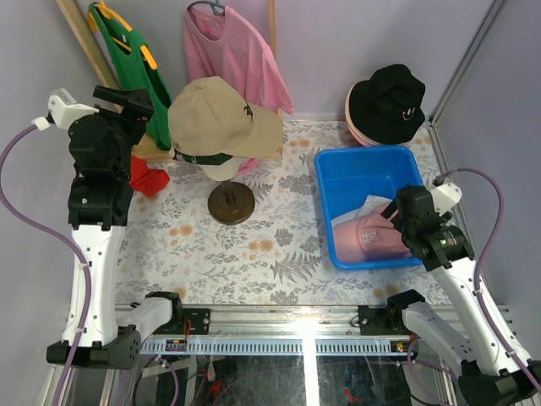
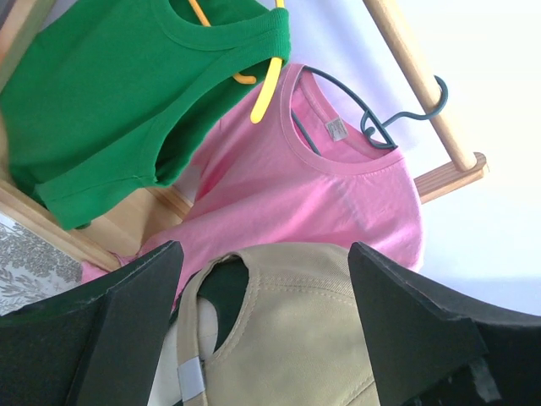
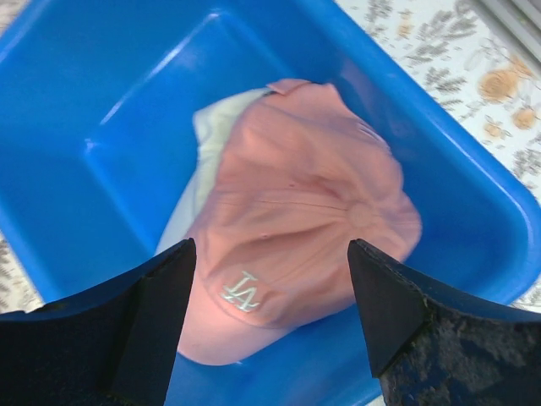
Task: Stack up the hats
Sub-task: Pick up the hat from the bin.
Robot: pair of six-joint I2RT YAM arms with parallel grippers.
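The pink cap [image 3: 296,211] lay crown-up over a white cap [image 3: 207,139] in the blue bin [image 1: 363,165] at the near right, and the right gripper [image 3: 270,249] hovered just above it, fingers spread and holding nothing. The tan cap [image 2: 287,338] sat on the mannequin head [image 1: 221,171] toward the far left, with the left gripper [image 2: 266,254] spread wide beside it. Both caps looked light, soft and quick to crumple, so the stiffer brim seemed the surest place to pinch.

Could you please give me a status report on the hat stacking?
Left tool open, at tan cap on the stand. Right tool open over pink cap, atop white cap in blue bin. Nothing blocking either.
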